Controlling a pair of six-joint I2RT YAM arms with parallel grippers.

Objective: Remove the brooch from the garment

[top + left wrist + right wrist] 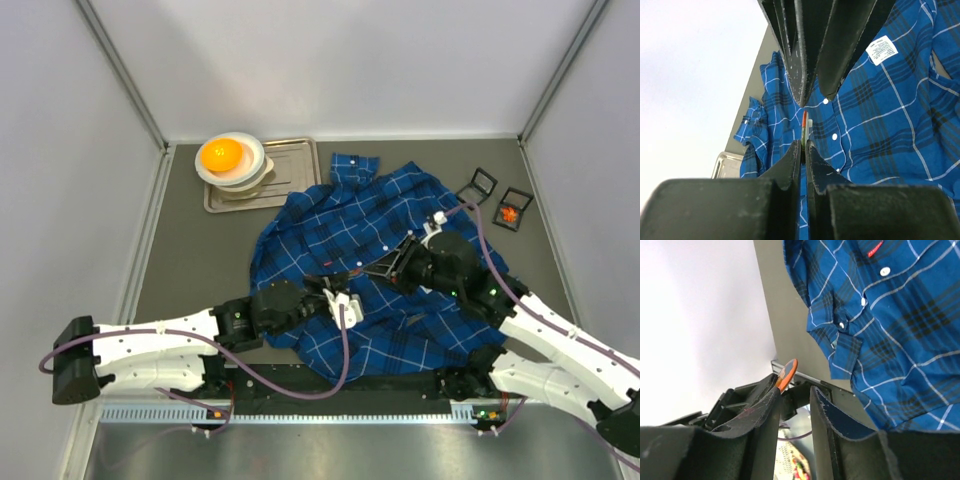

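The garment [390, 210] is a dark-blue plaid shirt spread on the table, with white buttons and a white tag [881, 50]. It also shows in the right wrist view [900, 330]. My left gripper [352, 285] hovers over the shirt's middle. In the left wrist view my left gripper [803, 142] is shut on the brooch [803, 129], a thin orange disc seen edge-on. My right gripper [378, 270] meets it tip to tip. In the right wrist view my right gripper [795, 389] is open and empty, and the brooch [787, 374] shows just beyond its left fingertip, clear of the cloth.
A metal tray [290, 165] at the back left holds stacked bowls with an orange ball [221, 154]. Two small black square boxes [481, 185] [514, 209] lie at the back right, one with something orange inside. Grey walls close the sides and back.
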